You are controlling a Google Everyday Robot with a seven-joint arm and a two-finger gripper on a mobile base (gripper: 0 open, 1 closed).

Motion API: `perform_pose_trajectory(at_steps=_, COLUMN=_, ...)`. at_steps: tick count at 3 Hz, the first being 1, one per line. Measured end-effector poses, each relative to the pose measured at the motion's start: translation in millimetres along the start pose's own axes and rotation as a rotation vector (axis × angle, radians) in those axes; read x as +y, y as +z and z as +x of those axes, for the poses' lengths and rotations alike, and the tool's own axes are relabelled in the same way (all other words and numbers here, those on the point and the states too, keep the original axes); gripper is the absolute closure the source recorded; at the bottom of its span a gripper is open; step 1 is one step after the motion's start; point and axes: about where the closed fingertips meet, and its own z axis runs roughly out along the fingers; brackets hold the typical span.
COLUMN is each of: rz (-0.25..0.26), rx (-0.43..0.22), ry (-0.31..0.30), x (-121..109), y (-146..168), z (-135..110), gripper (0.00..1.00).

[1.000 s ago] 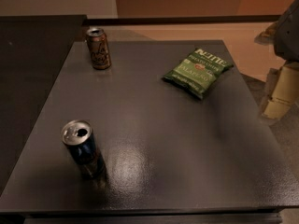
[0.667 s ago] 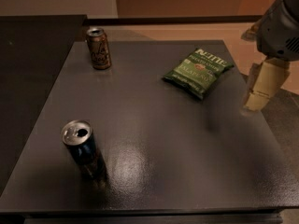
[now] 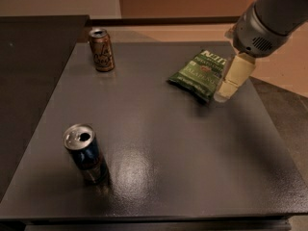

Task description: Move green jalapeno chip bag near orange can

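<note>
One reach is in hand, I judge: the gripper (image 3: 226,88), wide open, hangs at the three-o'clock edge of the green jalapeno chip bag (image 3: 199,75) at two o'clock on the table (image 3: 168,148), so next it must seize the bag and carry it toward the orange can (image 3: 101,49) at eleven o'clock.

With the claw (image 3: 225,89) well above the right edge of the bag (image 3: 198,74), the desk (image 3: 168,167) between bag and orange can (image 3: 101,49) lies open, the blue can (image 3: 86,153) standing well apart, front left.
</note>
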Motion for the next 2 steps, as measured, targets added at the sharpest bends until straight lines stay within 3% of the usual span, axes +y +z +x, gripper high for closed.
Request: perform_pose_trajectory(at_steps=2, rz=0.028, rx=-0.023, ry=0.027, x=-52.8, y=53.7, z=2.1, gripper=0.0)
